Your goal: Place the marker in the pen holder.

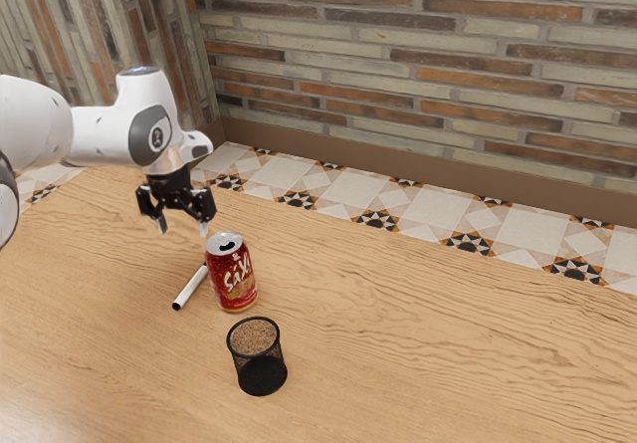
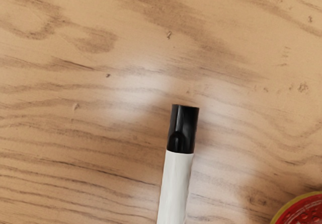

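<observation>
My gripper (image 1: 183, 226) hangs above the table in the exterior view, its two fingers apart and nothing between them. Below it the white marker (image 1: 190, 287) lies flat on the wood, its far end partly behind the red can. A black mesh pen holder (image 1: 261, 358) stands upright, nearer the exterior view's bottom edge than the can. In the wrist view the marker (image 2: 175, 186) shows its black cap and part of its white barrel, lying on the table under my hand.
The red soda can (image 1: 234, 276) stands upright beside the marker, between it and the exterior view's right; its rim (image 2: 301, 210) shows in the wrist view. The wooden table (image 1: 448, 343) extends around them, with a brick wall (image 1: 428, 60) beyond.
</observation>
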You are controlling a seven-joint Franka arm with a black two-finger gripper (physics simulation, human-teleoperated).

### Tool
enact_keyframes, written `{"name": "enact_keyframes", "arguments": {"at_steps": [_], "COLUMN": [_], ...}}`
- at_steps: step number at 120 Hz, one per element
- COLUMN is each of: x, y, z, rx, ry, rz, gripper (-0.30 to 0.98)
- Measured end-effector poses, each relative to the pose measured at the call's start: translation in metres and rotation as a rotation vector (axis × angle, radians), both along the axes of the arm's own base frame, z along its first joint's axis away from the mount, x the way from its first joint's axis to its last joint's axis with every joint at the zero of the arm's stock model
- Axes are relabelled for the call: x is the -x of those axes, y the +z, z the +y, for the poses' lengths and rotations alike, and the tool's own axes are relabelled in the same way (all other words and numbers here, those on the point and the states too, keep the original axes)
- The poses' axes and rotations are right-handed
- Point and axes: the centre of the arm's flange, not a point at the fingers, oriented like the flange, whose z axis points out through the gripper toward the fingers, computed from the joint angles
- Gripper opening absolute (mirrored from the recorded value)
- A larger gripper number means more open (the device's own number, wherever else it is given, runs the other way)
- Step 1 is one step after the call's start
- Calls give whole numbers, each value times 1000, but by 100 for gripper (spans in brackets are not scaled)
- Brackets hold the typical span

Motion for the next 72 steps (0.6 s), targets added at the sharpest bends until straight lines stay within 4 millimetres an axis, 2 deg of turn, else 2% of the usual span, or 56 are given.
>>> {"name": "enact_keyframes", "arguments": {"at_steps": [11, 27, 39, 51, 72], "x": [2, -1, -20, -24, -22], "y": [-13, -14, -26, -44, -56], "z": [7, 20, 13, 3, 4], "rx": [31, 41, 34, 40, 42], "ry": [38, 66, 46, 29, 23], "rz": [5, -9, -12, 10, 27], "gripper": [64, 64, 64, 63, 42]}}
